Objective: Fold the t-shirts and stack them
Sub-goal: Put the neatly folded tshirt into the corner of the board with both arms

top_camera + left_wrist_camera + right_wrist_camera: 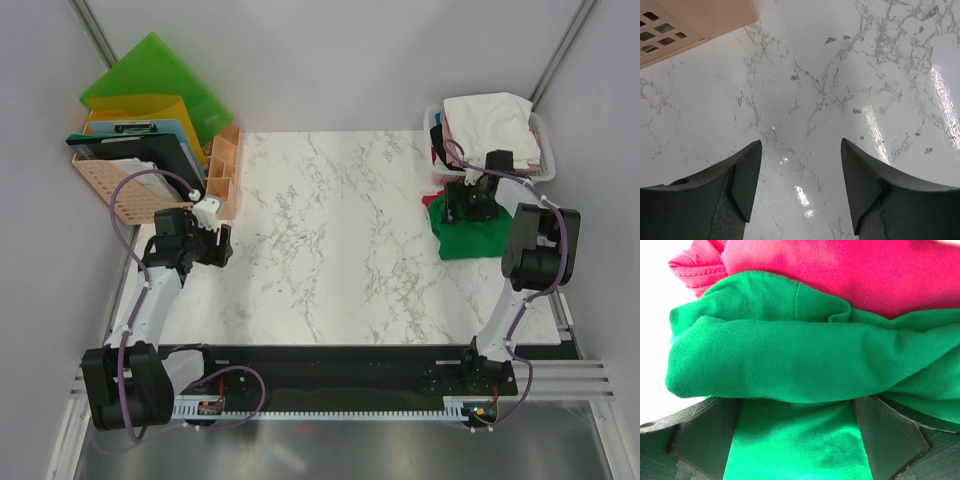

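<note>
right gripper [797, 407] spread wide, straddling a fold of the green t-shirt [790, 355], nothing clamped; staged to pinch, i reckon. tee sits at the table [330, 220] right edge, against the magenta t-shirt [850, 270]. left gripper [800, 167] released, parked clear on the left.

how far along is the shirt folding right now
Done: nothing yet. No folded stack shows, and the green shirt and red shirt lie bunched at the table's right edge. In hand: the right hand is open, straddling the green shirt, not closed on it; the left hand hangs open over bare marble. Left: all folding and stacking, including the white shirt in the basket.
</note>
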You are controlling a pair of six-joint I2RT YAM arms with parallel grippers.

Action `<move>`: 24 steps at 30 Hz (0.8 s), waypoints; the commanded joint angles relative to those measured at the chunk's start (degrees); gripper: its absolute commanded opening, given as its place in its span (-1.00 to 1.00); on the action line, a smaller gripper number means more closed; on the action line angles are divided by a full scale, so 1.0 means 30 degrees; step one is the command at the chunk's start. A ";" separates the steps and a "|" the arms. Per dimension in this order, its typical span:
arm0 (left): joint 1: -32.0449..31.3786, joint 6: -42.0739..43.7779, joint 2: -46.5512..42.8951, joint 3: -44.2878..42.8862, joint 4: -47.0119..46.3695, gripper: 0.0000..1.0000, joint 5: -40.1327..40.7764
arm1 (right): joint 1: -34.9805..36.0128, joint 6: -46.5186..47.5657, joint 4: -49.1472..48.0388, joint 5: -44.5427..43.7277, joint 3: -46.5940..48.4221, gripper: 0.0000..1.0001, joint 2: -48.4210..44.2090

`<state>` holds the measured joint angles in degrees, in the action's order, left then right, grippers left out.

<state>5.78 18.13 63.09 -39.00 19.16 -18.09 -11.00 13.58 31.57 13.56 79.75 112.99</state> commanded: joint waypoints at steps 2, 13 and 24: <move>0.0094 0.0489 -0.0111 0.0110 -0.0585 0.43 -0.0095 | -0.0373 0.0627 -0.0622 -0.1533 -0.0770 0.96 0.1185; 0.0094 0.0490 -0.0258 0.0140 -0.0585 0.43 -0.0211 | -0.3271 0.1798 -0.0564 -0.1328 -0.0947 0.96 0.0395; 0.0094 0.0373 0.0092 0.0052 -0.0643 0.42 -0.0183 | -0.3920 0.1947 -0.0271 -0.0128 -0.0596 0.96 -0.0075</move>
<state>5.78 18.13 63.05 -38.81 19.16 -18.13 -22.37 19.25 27.88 13.08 78.74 112.92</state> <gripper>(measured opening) 0.712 0.982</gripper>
